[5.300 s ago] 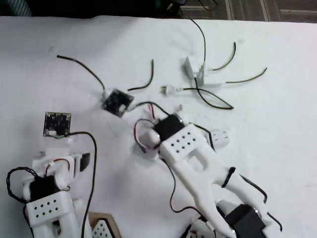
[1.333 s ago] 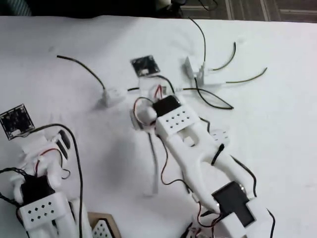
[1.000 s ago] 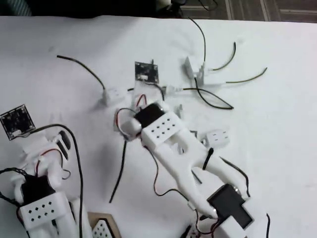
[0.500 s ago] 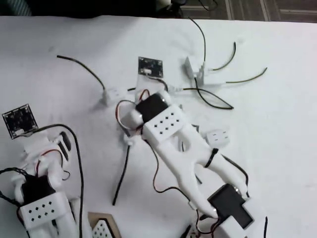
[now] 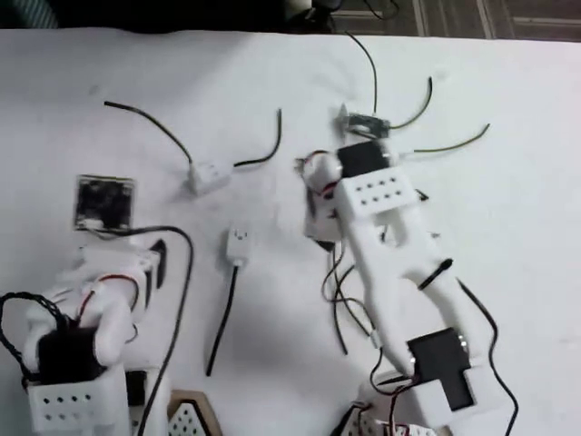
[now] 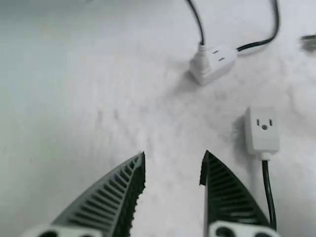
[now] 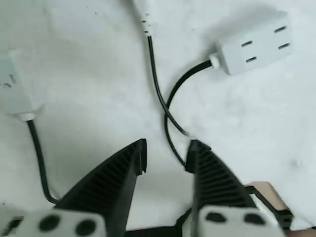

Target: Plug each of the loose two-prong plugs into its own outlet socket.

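Note:
A white outlet block (image 5: 238, 243) with a black cord lies face up at mid-table, also seen as the three-hole outlet (image 6: 263, 128). A second white outlet (image 5: 207, 175) with two black cords sits behind it, its slots showing (image 6: 213, 61). A small two-prong plug (image 5: 300, 165) lies beside my right arm (image 5: 377, 195), which stands over the tangle of cords at the back right. My right gripper (image 7: 168, 148) is open and holds nothing, above a thin black cord (image 7: 158, 94), near a slotted outlet (image 7: 256, 44). My left gripper (image 6: 173, 160) hangs open over bare cloth.
Several black and greenish cord ends (image 5: 436, 141) spread across the back right. A loose cord (image 5: 336, 309) runs under the right arm. My left arm (image 5: 82, 318) stands at the front left, with a brown piece (image 5: 182, 409) at the front edge.
The right arm has swung from mid-table to the back right, leaving the corded outlet block lying at the centre. The left wrist has turned right, toward the middle.

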`<action>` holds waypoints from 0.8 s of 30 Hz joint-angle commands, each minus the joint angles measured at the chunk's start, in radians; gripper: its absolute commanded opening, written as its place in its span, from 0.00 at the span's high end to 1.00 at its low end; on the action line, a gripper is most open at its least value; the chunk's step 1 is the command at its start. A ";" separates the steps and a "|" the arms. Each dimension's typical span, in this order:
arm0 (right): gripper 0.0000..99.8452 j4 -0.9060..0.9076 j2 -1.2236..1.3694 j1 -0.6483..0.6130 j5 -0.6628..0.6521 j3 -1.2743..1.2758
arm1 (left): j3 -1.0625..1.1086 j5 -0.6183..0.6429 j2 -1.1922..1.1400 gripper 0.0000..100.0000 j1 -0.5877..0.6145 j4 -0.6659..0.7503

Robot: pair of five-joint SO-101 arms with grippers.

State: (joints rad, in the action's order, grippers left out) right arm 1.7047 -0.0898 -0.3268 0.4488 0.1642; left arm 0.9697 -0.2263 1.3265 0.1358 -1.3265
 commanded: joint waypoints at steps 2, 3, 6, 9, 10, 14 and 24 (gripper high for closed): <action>0.98 0.007 -0.061 0.076 -0.170 0.048 | -0.104 -0.031 0.002 0.81 -0.148 -0.049; 0.98 0.007 -0.061 0.091 -0.210 0.051 | -0.110 -0.031 -0.002 0.81 -0.177 -0.049; 0.98 -0.016 -0.062 0.160 -0.287 0.051 | -0.132 -0.029 -0.096 0.81 -0.240 -0.046; 0.98 -0.076 -0.105 0.266 -0.328 0.064 | -0.190 -0.011 -0.305 0.81 -0.266 -0.046; 0.98 -0.093 -0.125 0.294 -0.341 0.084 | -0.222 -0.002 -0.383 0.81 -0.266 -0.046; 0.98 -0.191 -0.228 0.317 -0.342 0.221 | -0.367 0.044 -0.642 0.81 -0.268 -0.041; 0.98 -0.466 -0.562 0.378 -0.348 0.539 | -0.588 0.069 -1.170 0.81 -0.375 0.029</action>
State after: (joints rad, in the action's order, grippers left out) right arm 1.2996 -0.5547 0.0430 0.1112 0.6567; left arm 0.4511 -0.1665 0.2908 -0.2263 -1.3403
